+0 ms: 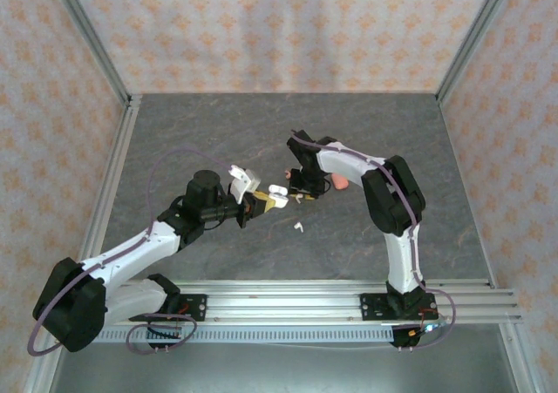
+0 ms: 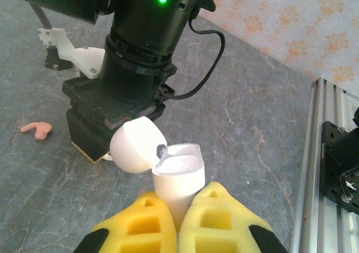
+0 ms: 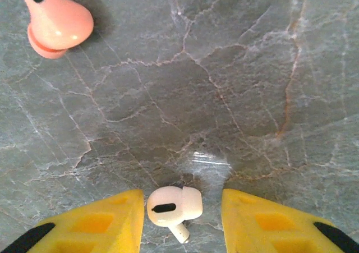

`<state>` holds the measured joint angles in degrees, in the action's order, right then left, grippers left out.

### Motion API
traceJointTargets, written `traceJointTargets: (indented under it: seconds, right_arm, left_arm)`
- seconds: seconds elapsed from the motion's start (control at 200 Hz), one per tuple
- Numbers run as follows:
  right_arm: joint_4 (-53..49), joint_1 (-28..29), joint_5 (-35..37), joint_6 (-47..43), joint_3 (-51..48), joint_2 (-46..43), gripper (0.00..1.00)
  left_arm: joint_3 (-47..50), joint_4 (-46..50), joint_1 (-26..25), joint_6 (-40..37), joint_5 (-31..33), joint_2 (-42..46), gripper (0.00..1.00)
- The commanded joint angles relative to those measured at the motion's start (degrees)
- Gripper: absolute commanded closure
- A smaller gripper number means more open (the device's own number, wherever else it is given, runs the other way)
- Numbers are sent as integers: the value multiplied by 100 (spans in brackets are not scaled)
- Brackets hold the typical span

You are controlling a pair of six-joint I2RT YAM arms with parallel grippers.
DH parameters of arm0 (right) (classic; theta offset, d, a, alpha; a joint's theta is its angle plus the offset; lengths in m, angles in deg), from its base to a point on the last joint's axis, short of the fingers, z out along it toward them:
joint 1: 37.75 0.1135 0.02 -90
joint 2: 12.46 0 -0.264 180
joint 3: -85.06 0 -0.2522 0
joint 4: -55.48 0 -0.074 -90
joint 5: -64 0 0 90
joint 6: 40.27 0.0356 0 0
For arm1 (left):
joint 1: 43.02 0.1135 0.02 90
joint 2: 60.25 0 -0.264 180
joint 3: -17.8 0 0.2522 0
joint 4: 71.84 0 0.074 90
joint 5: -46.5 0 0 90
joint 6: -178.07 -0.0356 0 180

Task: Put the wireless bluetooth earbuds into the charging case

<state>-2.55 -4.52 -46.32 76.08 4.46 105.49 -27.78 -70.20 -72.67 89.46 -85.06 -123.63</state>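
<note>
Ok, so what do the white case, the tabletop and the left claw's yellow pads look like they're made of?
White case: likely hard plastic, smooth and semi-gloss, with a soft sheen on its open lid. Tabletop: grey stone-look surface with pale veins, perhaps a printed laminate or mat; the look leaves it open. Left claw's pads: yellow, matte, moulded with recessed pockets, probably plastic or firm rubber.

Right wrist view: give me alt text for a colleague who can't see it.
A white earbud lies on the grey marbled table inside the open right gripper, not yet grasped. A pink earbud lies apart from it at the upper left.
</note>
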Motion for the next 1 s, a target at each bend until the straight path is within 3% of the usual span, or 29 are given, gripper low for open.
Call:
traceJointTargets:
  seconds: [0.0,0.385,0.716,0.996]
  right_arm:
    - [-239,31,74,-37,168,155,61]
    - [-372,73,45,-160,380,312,62]
    - [-356,96,61,-167,381,274,77]
    - [-62,101,169,1,99,-134,78]
  left_arm:
    - [-220,87,-56,-123,-107,20,100]
    - [-290,217,-52,-117,-172,-32,100]
    - [-277,283,-66,-137,-144,0,100]
    - [-180,192,-61,-128,34,63,100]
